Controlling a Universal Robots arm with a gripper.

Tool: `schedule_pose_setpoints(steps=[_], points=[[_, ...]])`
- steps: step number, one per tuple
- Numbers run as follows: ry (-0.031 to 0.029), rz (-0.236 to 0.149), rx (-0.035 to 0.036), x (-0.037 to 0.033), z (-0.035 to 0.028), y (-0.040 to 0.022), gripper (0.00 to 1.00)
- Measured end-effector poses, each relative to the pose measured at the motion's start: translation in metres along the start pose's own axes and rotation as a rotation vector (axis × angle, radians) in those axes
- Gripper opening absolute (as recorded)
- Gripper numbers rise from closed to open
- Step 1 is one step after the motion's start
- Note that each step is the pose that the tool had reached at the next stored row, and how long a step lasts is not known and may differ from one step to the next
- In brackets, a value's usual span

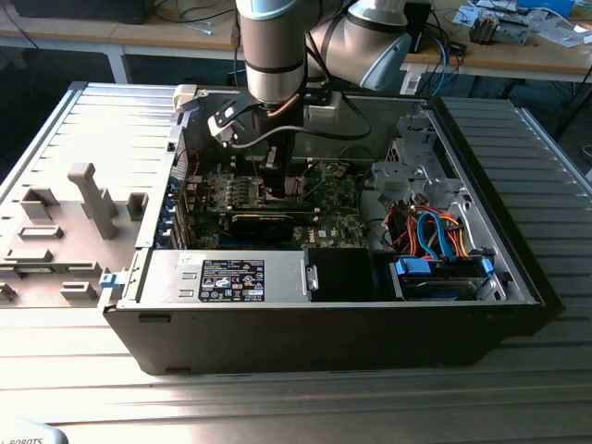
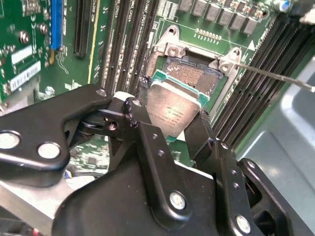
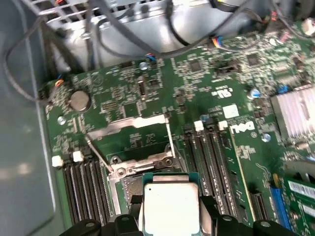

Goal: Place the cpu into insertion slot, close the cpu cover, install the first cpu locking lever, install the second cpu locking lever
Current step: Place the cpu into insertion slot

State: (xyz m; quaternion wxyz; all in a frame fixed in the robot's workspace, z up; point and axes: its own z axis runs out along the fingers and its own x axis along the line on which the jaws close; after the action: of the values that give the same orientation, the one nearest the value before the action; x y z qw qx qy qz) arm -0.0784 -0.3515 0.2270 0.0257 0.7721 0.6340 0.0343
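I am working inside an open computer case (image 1: 324,324) that is lying on the ribbed metal desk (image 1: 277,407). My arm (image 1: 273,46) is reaching down from above into the case, over the green motherboard (image 3: 128,93).

My fingers (image 2: 199,135) are closing on the cpu (image 2: 172,105) from two opposite sides. They are open just as wide as the chip and are holding it with its pale metal top toward the cameras.

The insertion slot (image 2: 189,73) is lying directly ahead of the chip and under it. In both wrist views the cpu (image 3: 170,209) is covering the near part of the slot (image 3: 129,184), while the dark centre and the far silvery rim are showing beyond it. The chip is square, so there is no long axis to speak of. Its edges seem to be turned at a visible angle to the rim. I judge that it is not yet seated.

One thin wire locking lever (image 2: 275,77) is standing away from a corner of the slot.

The near half of the slot is hidden behind the chip and my fingers, so I cannot tell whether the chip is touching it or hanging just above. The cpu cover is hard for me to make out with certainty.
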Motion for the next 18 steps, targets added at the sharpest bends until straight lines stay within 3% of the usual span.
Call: schedule_pose_setpoints(steps=[1,5,7,8,10,18], points=[[0.003,-0.038,0.0007,-0.0001,0.0014,-0.0001,0.54],[0.0088,-0.108,0.0023,0.0013,0.0049,-0.0006,0.54],[0.011,-0.12,0.0026,0.0038,0.0075,-0.0014,0.54],[0.0164,-0.129,0.0034,0.0056,0.0095,-0.0019,0.54],[0.0218,-0.139,0.0042,0.0062,0.0106,-0.0023,0.54],[0.0223,-0.144,0.0044,0.0061,0.0189,-0.005,0.54]])
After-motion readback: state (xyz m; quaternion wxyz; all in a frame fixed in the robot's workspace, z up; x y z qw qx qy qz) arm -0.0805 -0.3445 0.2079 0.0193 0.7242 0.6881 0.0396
